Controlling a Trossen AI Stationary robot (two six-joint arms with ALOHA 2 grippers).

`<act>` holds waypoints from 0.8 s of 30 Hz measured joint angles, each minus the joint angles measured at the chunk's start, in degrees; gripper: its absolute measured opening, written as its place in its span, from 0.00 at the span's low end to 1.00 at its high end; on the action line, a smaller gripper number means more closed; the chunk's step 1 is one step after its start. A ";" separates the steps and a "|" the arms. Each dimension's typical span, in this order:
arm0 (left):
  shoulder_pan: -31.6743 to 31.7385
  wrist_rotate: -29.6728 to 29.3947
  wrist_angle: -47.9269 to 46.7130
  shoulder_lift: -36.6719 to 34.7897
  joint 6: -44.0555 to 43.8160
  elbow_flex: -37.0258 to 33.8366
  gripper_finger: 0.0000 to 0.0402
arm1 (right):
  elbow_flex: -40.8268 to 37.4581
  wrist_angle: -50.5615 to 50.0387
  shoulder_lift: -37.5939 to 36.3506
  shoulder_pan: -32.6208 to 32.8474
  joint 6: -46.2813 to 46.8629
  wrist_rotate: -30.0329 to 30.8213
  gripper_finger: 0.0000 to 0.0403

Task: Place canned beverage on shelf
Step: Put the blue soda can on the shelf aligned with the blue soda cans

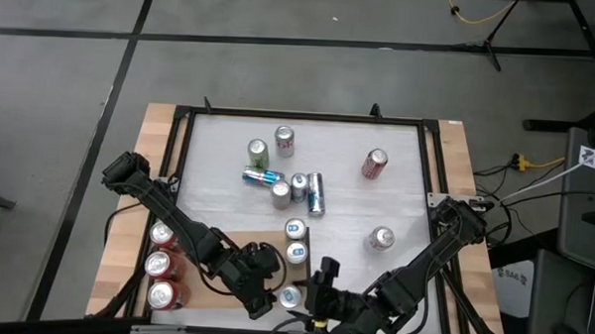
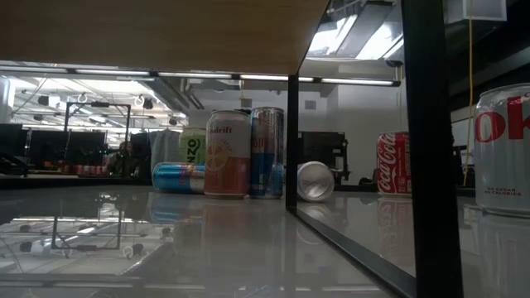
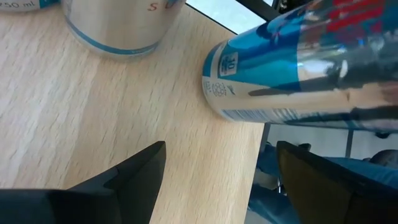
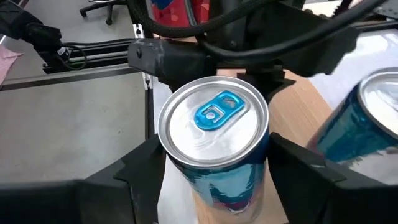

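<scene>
Wood-grain shelf [image 1: 237, 246] covers the surface's [image 1: 346, 203] near-left corner from overhead. Left wrist: the left gripper [image 3: 217, 171] is apart, empty, above the shelf. Right wrist: the right gripper [image 4: 211, 165] clamps a blue-tabbed can [image 4: 214, 146] at the shelf edge.

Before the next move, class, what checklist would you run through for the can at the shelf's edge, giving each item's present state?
1. Right end effector closed on the can: ok, fingers against both sides.
2. Can upright: ok.
3. Can's base seated on the shelf: cannot tell.
4. Left end effector open, empty, over the shelf: ok.
5. Gap to the next can: ok, they stand apart.
</scene>
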 joint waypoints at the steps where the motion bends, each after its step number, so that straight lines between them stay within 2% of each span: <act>1: -0.02 0.02 -0.07 -0.07 0.00 -0.02 0.73 | 0.02 -0.35 -0.02 0.00 0.69 0.02 0.62; 15: -0.94 -0.33 -0.46 -0.96 2.06 3.62 0.73 | 0.04 -1.52 -0.07 -0.02 3.15 -0.24 0.62; 24: -3.55 -2.17 -5.09 -1.03 2.78 6.47 0.73 | 0.04 -1.44 -0.07 0.00 3.26 -0.65 0.62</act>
